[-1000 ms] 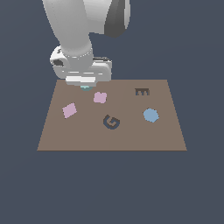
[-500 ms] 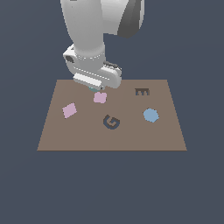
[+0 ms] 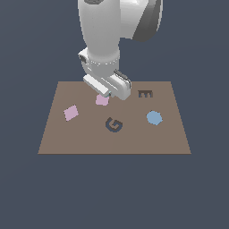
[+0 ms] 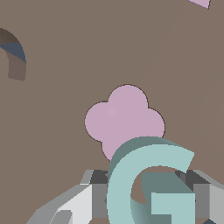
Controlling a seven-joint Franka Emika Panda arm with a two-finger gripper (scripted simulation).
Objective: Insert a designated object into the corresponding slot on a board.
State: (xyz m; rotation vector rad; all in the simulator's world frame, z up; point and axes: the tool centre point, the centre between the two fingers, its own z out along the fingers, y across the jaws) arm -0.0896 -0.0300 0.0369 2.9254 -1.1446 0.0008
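Holding the teal G (image 4: pixel 148 183), the tool (image 3: pixel 108 92) hangs over the pink flower (image 4: pixel 124 120).

White glossy arm (image 3: pixel 105 31), thick rounded segments, dark grey joint band; boxy white gripper (image 3: pixel 108 93), dark trim, grey fingers (image 4: pixel 94 199).

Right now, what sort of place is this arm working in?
Most likely a simulated shape-sorting test scene, not a real room: a flat brown board floats on a featureless dark backdrop, with letter-shaped recesses like the G slot, and the gripper carries a teal G piece.
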